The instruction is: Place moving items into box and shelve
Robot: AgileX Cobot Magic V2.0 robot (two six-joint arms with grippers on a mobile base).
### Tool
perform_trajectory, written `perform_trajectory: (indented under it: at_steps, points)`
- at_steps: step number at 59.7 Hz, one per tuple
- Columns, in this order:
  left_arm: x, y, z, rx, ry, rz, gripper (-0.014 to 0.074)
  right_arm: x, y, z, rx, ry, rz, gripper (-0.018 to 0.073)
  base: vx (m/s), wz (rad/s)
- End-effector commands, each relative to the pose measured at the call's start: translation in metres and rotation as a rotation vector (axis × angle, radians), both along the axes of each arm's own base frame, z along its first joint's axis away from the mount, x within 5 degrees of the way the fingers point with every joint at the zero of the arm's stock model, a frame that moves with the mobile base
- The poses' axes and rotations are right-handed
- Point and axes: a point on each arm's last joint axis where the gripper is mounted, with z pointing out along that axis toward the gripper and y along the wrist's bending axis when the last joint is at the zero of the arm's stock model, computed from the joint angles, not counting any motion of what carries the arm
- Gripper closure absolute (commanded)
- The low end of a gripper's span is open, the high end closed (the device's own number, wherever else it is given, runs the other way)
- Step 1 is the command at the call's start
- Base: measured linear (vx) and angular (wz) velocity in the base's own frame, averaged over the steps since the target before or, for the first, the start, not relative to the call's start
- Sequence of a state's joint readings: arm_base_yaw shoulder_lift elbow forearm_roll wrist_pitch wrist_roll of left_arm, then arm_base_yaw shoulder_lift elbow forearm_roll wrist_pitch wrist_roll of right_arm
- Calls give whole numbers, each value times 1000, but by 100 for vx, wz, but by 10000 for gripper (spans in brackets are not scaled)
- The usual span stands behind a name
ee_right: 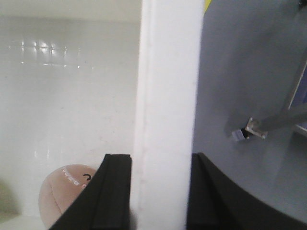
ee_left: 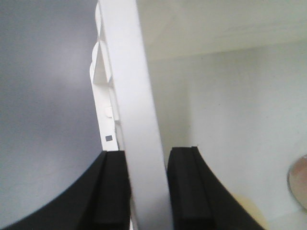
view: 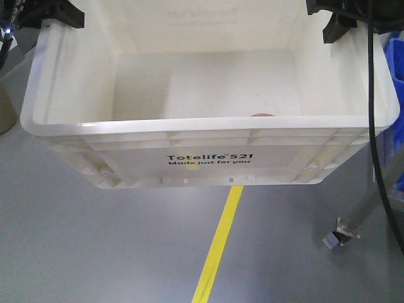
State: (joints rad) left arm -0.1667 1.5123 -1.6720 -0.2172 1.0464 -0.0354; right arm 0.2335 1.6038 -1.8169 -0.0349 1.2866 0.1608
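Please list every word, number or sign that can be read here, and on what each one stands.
"Totelife 521": black print on the front wall of the white box.
"Made just for you": smaller black print directly below it, on the same wall.
Faint print on the far wall: too pale to read.
Dark marks on the pinkish-brown ball inside: too small to read.

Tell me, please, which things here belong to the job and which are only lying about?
Belong to the job: white Totelife crate; pinkish-brown ball and cream ball inside it; left fingers and right fingers, clamped on its rim.
Only lying about: yellow floor line; blue bin; metal foot.
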Motion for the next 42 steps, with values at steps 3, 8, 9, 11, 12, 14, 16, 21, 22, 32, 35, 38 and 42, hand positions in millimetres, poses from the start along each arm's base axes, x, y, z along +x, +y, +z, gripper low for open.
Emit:
perform_trajectory:
  at_steps: [3,8,9,11,12,14,16,21,22,32,35,38,42]
  points:
    - [-11,8,38,-5,-217,33,596,-17,-15,32,-44,-121,-26,564,62,15]
    - [-11,8,38,-6,-217,33,596,-17,-15,32,-45,-121,-27,564,63,14]
    - [-11,8,38,-6,-217,33,596,-17,-15,32,-45,-121,-27,564,63,12]
    - [-11,8,38,-6,-217,33,596,-17,-15,32,-45,-121,-27,564,64,11]
    - [-11,8,38,-6,-217,33,596,-17,-15,32,-45,-121,-27,564,64,10]
    - [-11,8,38,-6,-218,33,596,-17,-14,32,-44,-121,-26,564,64,9]
    - [-11,8,38,-5,-217,33,596,-17,-14,32,-44,-121,-26,564,64,8]
    - [-11,8,38,-6,-218,33,596,-17,-15,32,-45,-121,-26,564,65,6]
    - [-11,8,38,-5,-216,33,596,-17,-15,32,-45,-121,-26,564,66,3]
    - [-11,8,38,-5,-214,32,596,-17,-15,32,-45,-121,-26,564,66,-4]
    - [-11,8,38,-5,-215,32,596,-17,-14,31,-44,-121,-26,564,66,-12]
    - [-11,7,38,-5,-216,33,596,-17,-14,31,-42,-121,-25,564,66,-14]
    - [-11,8,38,-4,-216,33,596,-17,-14,31,-42,-121,-25,564,66,-16]
